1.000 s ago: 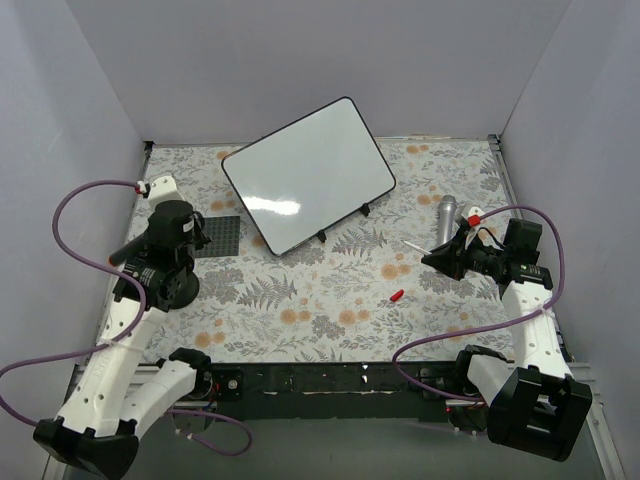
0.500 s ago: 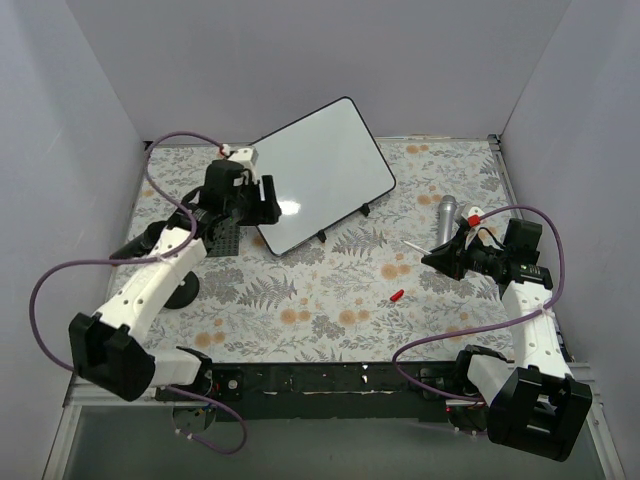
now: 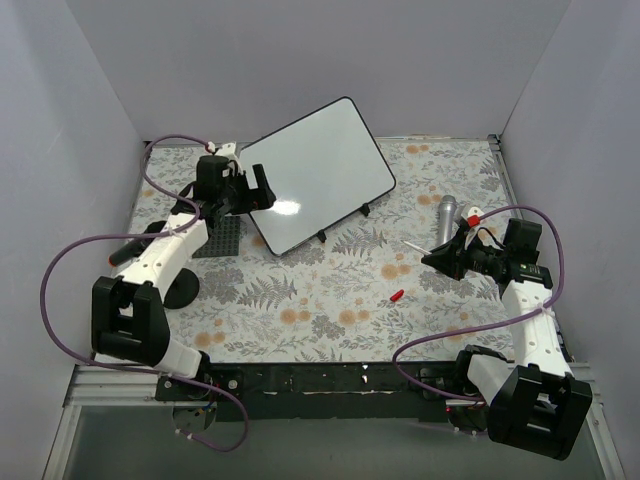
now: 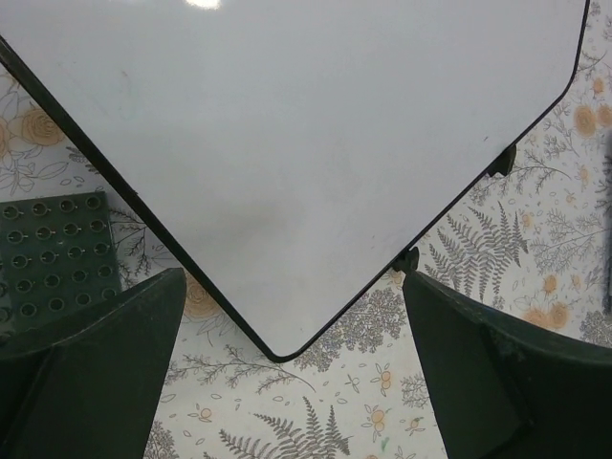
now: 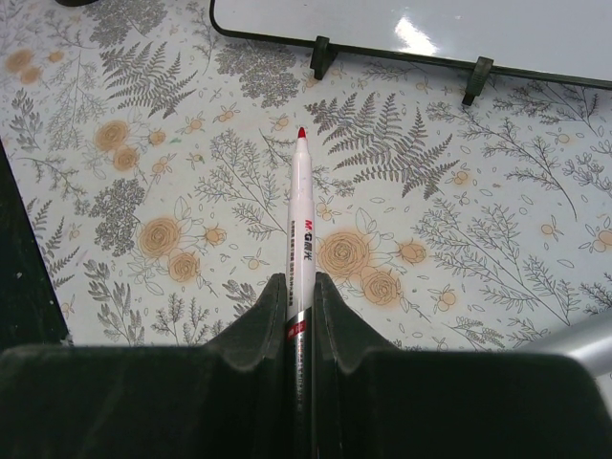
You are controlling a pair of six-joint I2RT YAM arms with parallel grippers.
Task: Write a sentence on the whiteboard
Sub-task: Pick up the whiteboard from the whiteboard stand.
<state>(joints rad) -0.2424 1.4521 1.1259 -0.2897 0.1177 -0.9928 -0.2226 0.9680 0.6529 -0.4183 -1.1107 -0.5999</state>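
The whiteboard (image 3: 310, 175) stands tilted on small black feet at the back middle of the table; its face is plain white and no sentence is in view. My left gripper (image 3: 256, 192) hovers at the board's near left corner, open and empty. In the left wrist view the whiteboard (image 4: 306, 134) fills the top, its rounded corner pointing down between the wide-apart fingers of the left gripper (image 4: 293, 316). My right gripper (image 3: 442, 258) is shut on a white marker (image 3: 418, 247) at the right. The marker (image 5: 302, 206) sticks out of the right gripper (image 5: 300, 287), red tip uncapped, pointing toward the board's feet.
A red cap (image 3: 397, 296) lies on the floral cloth in front of the right gripper. A silver cylinder (image 3: 445, 220) lies behind that gripper. A dark green studded plate (image 3: 222, 235) sits left of the board, with a black round object (image 3: 182, 290) nearer me.
The left arm has swung from the near left up to the board's left corner, and its gripper has gone from shut to wide open. The right arm has not moved.
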